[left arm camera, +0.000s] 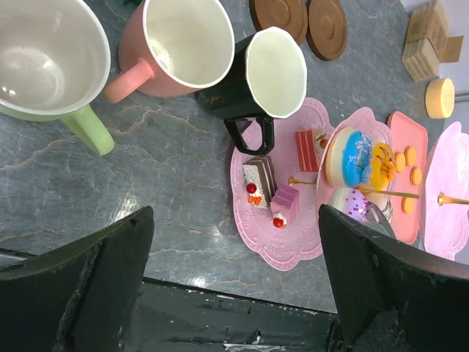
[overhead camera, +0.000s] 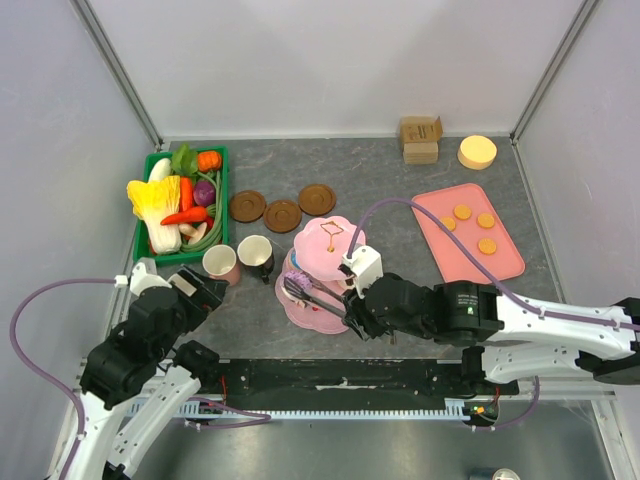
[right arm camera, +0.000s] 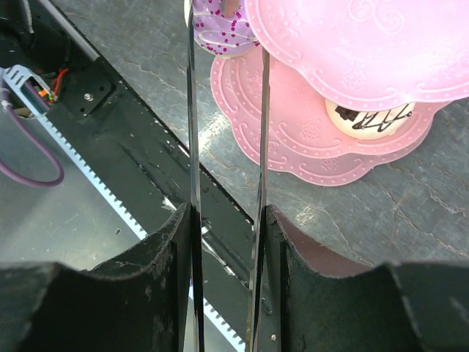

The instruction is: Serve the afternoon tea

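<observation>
Surface: grey stone-look table [overhead camera: 380,180], white panel walls on three sides.
Right arm: right gripper [right arm camera: 226,220] is pressed in on metal tongs [right arm camera: 192,132], whose two blades run forward between its fingers.
Load: purple donut [right arm camera: 220,29] is pinched at the tong tips, on the left side of the pink tiered stand [right arm camera: 286,147], over the lower tier's rim. Resting or hanging, cannot tell.
Left arm: left gripper [left arm camera: 236,220] has its fingers spread wide with nothing between them, near the mugs.
Step, as judged: setting the donut onto the stand.
Doing it well: lower until the donut sits flat on a bare patch of tier. Keep the blades off the tier above. Ease the squeeze slowly so the tongs spring apart without flicking the donut. Draw back along the blades' own line.
Risk: a nudge to a tier edge could rock the stand and shift the cakes.
Mugs: three, namely pink mug [left arm camera: 183,44], dark mug [left arm camera: 227,95] and pale green mug [left arm camera: 44,59], all empty and left of the stand.
Saucers: three brown saucers [overhead camera: 282,215] in a row behind the mugs, all bare.
Biscuits: four orange biscuits [overhead camera: 462,211] on the pink tray [overhead camera: 500,265], well right of the stand.
Cake bits: three cake bits [left arm camera: 258,176] on the bottom tier.
Other: yellow disc [overhead camera: 478,152], two small boxes [overhead camera: 420,133], one green basket [overhead camera: 224,185] of toy vegetables [overhead camera: 175,205].
</observation>
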